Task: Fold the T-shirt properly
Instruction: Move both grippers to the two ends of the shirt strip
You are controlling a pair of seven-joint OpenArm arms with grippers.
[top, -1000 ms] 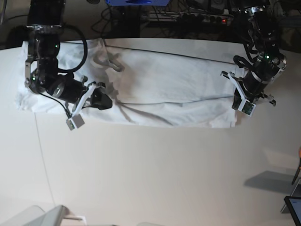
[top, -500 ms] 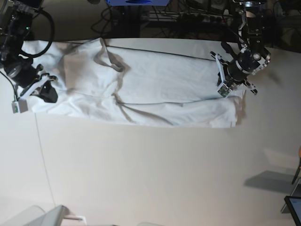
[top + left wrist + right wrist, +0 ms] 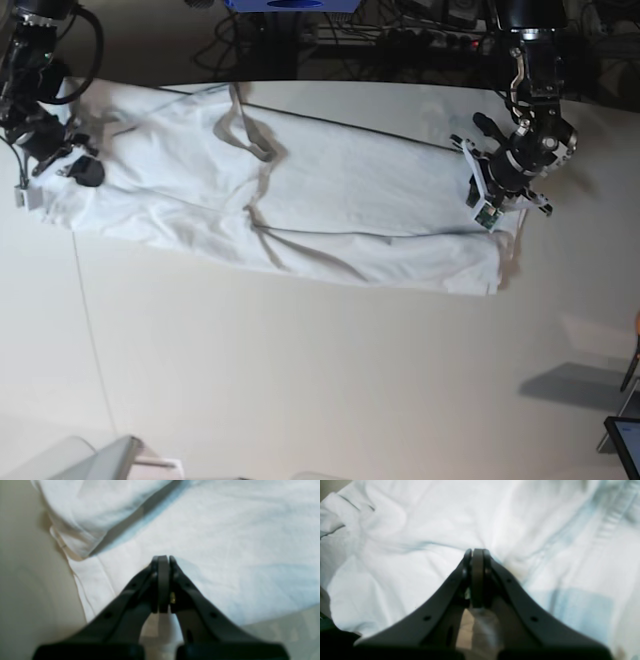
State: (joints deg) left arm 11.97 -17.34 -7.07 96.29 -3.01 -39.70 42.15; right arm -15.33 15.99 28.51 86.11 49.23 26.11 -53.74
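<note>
The plain white, wrinkled cloth T-shirt (image 3: 300, 200) is lying stretched across the upper half of the base view, its long axis running from the upper left of the frame down toward the right centre, with a long fold already doubled along its lower edge. The black left gripper (image 3: 497, 187) is sitting at the garment's right end, in the right part of the frame, and the black right gripper (image 3: 62, 165) is sitting at its left end, at the frame's left edge, so each arm is nearest to its own end of the cloth and the cloth is spanning between them.

In the left wrist view the left gripper (image 3: 163, 562) is showing its fingers pressed fully together over flat cloth just beside a hemmed edge. The right gripper (image 3: 475, 555) is likewise showing its fingers closed tight above rumpled fabric. Whether either is pinching a thin layer is hard to say, since both views are blurred at the tips.

The pale, smooth tabletop (image 3: 300, 380) is lying bare across the lower frame, giving room to bring the ends over. Dark cables (image 3: 290, 45) are crowding the far edge.
</note>
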